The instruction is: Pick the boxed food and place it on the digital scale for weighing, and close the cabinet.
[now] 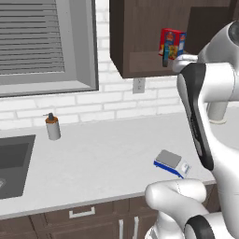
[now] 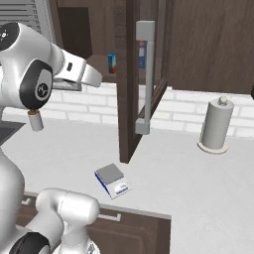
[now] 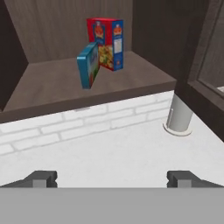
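Note:
The boxed food (image 3: 89, 64) shows its teal edge in the hand view. It stands upright on the open cabinet's shelf (image 3: 57, 89), in front of a red box (image 3: 107, 41). My gripper (image 3: 112, 179) is open, its fingertips wide apart, and it hovers in front of the shelf, a short way from the boxes, with nothing between the fingers. The cabinet (image 1: 140, 32) hangs open, and its door (image 2: 128, 99) with the long silver handle (image 2: 148, 74) swings out over the counter. Below it, the digital scale (image 1: 172, 163) (image 2: 112, 179) lies on the counter near the front edge. The boxed food (image 2: 112, 63) also shows inside the cabinet.
A paper towel holder (image 2: 215, 124) (image 3: 179, 116) stands on the counter to the right of the open door. A soap dispenser (image 1: 52, 127) stands beside the sink (image 1: 14, 163) at the left. The red box (image 1: 172, 41) shares the shelf.

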Available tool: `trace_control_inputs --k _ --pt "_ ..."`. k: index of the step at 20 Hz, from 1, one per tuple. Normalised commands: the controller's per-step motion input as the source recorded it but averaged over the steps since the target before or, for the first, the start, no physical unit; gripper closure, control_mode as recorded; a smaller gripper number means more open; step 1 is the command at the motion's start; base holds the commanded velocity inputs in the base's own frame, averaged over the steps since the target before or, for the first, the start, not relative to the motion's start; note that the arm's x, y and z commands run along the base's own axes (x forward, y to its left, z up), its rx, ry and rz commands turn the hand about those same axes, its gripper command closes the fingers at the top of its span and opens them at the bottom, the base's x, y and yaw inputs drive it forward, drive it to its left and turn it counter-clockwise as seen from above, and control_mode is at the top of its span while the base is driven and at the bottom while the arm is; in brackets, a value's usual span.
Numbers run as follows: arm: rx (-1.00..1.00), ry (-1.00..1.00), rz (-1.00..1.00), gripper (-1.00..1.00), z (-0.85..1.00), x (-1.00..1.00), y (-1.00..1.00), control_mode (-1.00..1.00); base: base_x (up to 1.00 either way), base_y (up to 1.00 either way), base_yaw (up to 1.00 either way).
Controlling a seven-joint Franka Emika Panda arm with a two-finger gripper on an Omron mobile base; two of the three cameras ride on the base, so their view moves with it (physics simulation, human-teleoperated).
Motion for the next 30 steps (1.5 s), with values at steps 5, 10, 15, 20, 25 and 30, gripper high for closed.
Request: trace_control_inputs --k 5,10,15,20,25,30 --pt "0.00 0.00 0.00 -1.00 0.01 0.40 -0.14 -1.00 0.00 0.00 0.00" --pt "0.00 0.00 0.00 -1.00 0.08 0.33 -0.13 -1.00 0.00 0.00 0.00" --pt "0.00 0.00 0.00 -1.00 0.05 0.37 -0.01 -1.00 0.00 0.00 0.00" --pt "0.00 0.00 0.00 -1.00 0.10 0.33 0.00 -1.00 0.00 0.00 0.00" --pt "0.00 0.00 0.00 -1.00 0.02 0.45 0.00 -1.00 0.00 0.00 0.00" --pt "0.00 0.00 0.00 -1.00 0.00 0.50 0.00 -1.00 0.00 0.00 0.00"
